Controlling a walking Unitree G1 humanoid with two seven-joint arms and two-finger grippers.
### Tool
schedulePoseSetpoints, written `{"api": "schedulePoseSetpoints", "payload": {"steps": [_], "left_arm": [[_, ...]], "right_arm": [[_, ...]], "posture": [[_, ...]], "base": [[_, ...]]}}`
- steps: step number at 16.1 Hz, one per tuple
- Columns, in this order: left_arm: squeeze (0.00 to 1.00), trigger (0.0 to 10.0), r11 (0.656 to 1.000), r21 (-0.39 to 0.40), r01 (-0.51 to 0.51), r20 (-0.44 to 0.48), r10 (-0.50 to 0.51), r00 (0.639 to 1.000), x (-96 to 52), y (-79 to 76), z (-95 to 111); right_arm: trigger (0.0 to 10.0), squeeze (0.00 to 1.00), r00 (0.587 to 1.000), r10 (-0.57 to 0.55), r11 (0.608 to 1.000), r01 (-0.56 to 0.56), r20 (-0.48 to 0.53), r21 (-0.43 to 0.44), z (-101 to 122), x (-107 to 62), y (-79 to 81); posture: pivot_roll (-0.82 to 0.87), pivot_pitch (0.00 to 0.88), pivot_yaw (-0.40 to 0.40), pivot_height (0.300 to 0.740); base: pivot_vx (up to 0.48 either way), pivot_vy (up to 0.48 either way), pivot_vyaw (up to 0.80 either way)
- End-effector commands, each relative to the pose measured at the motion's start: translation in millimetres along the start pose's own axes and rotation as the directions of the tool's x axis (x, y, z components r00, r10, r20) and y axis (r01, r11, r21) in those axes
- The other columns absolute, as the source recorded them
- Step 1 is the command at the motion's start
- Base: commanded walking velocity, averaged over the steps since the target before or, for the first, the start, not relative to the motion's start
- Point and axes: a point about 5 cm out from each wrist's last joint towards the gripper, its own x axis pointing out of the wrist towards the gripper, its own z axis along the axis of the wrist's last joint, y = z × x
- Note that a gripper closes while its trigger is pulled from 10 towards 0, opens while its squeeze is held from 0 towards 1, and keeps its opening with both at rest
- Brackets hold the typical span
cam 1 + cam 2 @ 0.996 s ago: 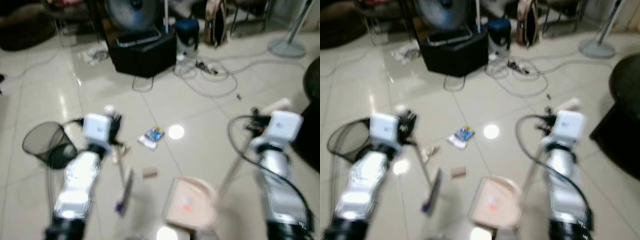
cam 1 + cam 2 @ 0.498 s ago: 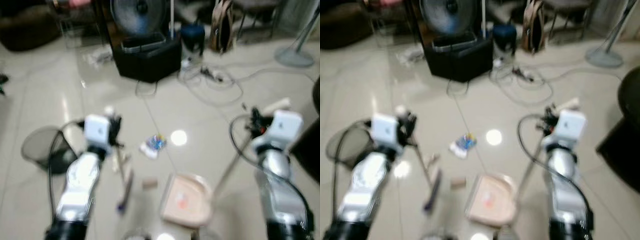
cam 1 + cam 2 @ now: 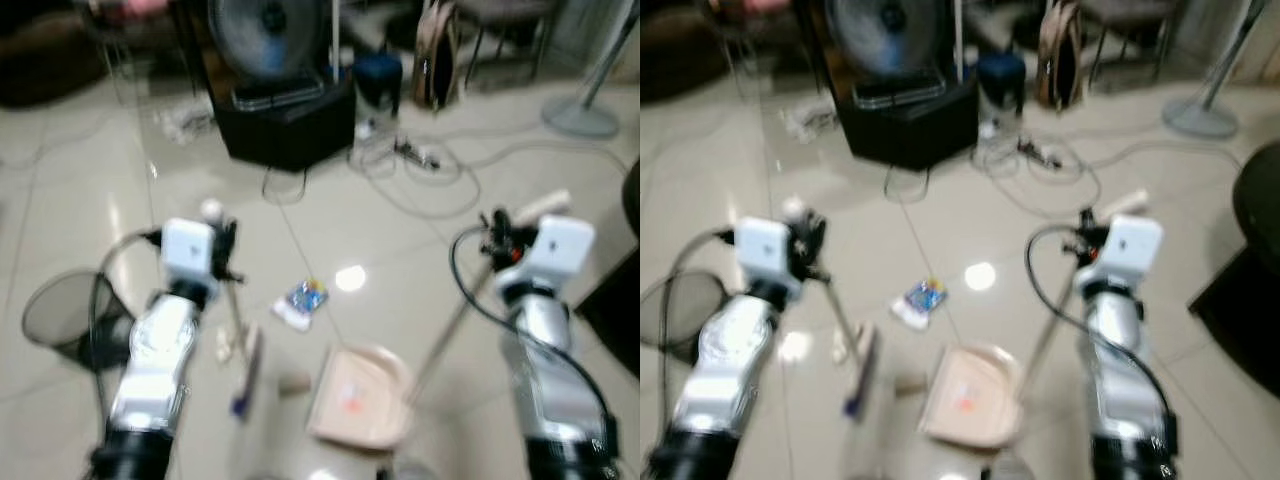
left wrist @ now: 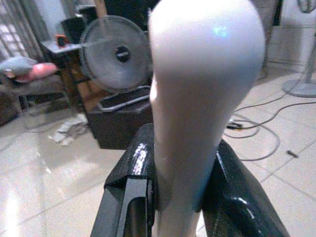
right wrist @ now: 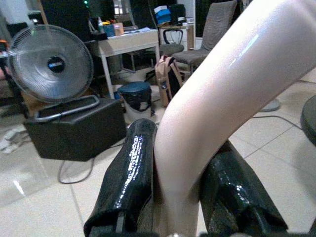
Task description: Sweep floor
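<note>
Broom (image 3: 243, 360): handle clamped between the fingers of the left gripper (image 4: 180, 192), head down on the tiled floor (image 3: 80, 200) beside a crumpled scrap (image 3: 224, 344).
Dustpan (image 3: 358, 410): beige, flat on the floor, its long handle gripped by the right gripper (image 5: 170, 197).
Litter: blue-and-white wrapper (image 3: 303, 301) and small brown piece (image 3: 294, 382), between broom and dustpan.
Mesh bin (image 3: 65, 320): on robot's left.
Fan (image 3: 265, 35), black box (image 3: 290, 120), cables (image 3: 420, 165): beyond.

A slim broom (image 3: 240, 350) leaned with its purple-tipped head on the tiled floor (image 3: 90, 210), beside a beige long-handled dustpan (image 3: 358, 400) resting flat, near scattered litter (image 3: 303, 299).
</note>
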Motion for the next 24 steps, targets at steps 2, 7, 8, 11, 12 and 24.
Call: {"api": "schedulePoseSetpoints", "payload": {"steps": [2, 7, 8, 11, 12, 24], "left_arm": [[0.0, 10.0, 1.0, 0.019, -0.01, 0.045, 0.009, 0.999, -0.9, 9.3, 8.1], [0.0, 10.0, 0.999, 0.031, -0.008, 0.037, 0.007, 0.999, -6.3, 9.2, 6.1], [0.0, 10.0, 0.999, 0.039, -0.003, 0.032, 0.002, 0.999, -7.8, 9.8, 5.4], [0.0, 10.0, 0.999, 0.037, 0.018, 0.008, -0.018, 1.0, -17.0, 15.0, 1.4], [0.0, 10.0, 0.998, 0.044, 0.034, -0.021, -0.033, 0.999, -19.8, 15.6, -2.6], [0.0, 10.0, 0.997, 0.077, -0.012, -0.025, 0.014, 1.0, -19.1, 29.9, -4.8]], "right_arm": [[10.0, 0.0, 0.999, 0.016, 0.999, -0.014, 0.046, -0.042, 10.2, 2.7, 3.0], [10.0, 0.0, 1.0, 0.027, 1.0, -0.027, 0.011, -0.003, 0.2, -3.3, 5.6], [10.0, 0.0, 0.998, 0.055, 0.998, -0.055, 0.008, -0.015, 0.1, -2.4, 9.5], [10.0, 0.0, 0.998, 0.057, 0.997, -0.057, -0.007, 0.044, -4.1, -4.7, 12.8], [10.0, 0.0, 0.998, 0.064, 0.997, -0.064, -0.009, 0.042, -5.6, -4.7, 13.0], [10.0, 0.0, 0.999, 0.012, 0.998, -0.009, 0.05, -0.055, 1.4, -2.7, -2.0]], "posture": [[0.03, 0.061, 0.051, 0.74], [0.04, 0.051, 0.04, 0.74], [0.04, 0.055, 0.04, 0.74], [0.06, 0.061, 0.037, 0.74], [0.06, 0.06, 0.039, 0.74], [0.06, 0.053, 0.062, 0.74]], "base": [[0.407, 0.0, 0.29], [0.41, 0.0, 0.12], [0.409, 0.0, 0.8], [0.271, 0.0, 0.53], [0.0, 0.0, 0.0], [0.0, 0.0, 0.0]]}}
